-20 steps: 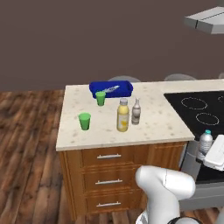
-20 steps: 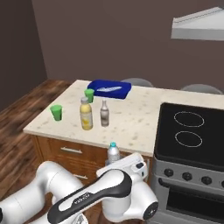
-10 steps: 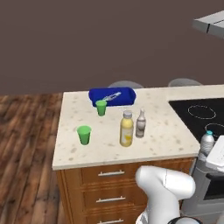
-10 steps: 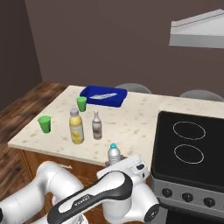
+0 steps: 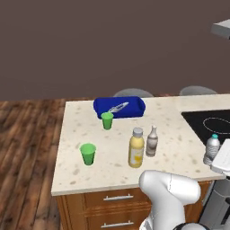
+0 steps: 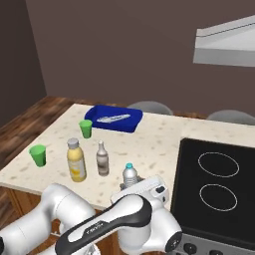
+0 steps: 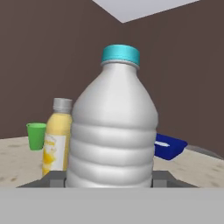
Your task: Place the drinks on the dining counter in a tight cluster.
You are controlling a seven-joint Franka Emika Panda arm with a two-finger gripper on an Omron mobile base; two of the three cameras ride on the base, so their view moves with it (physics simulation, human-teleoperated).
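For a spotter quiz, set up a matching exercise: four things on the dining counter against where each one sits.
Things:
1. water bottle
2. yellow juice bottle
3. blue tray
4. green cup nearest the counter's left corner

Places:
A. far side of the counter, with a cup just in front of it
B. in the pincer, near the cooktop
C. apart, left of the juice
D. beside the slim brownish bottle

Pairs: 1-B, 2-D, 3-A, 4-C

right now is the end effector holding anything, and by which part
Yes: the end effector grips the blue-capped water bottle by its lower body, upright, a finger on each side near the base.
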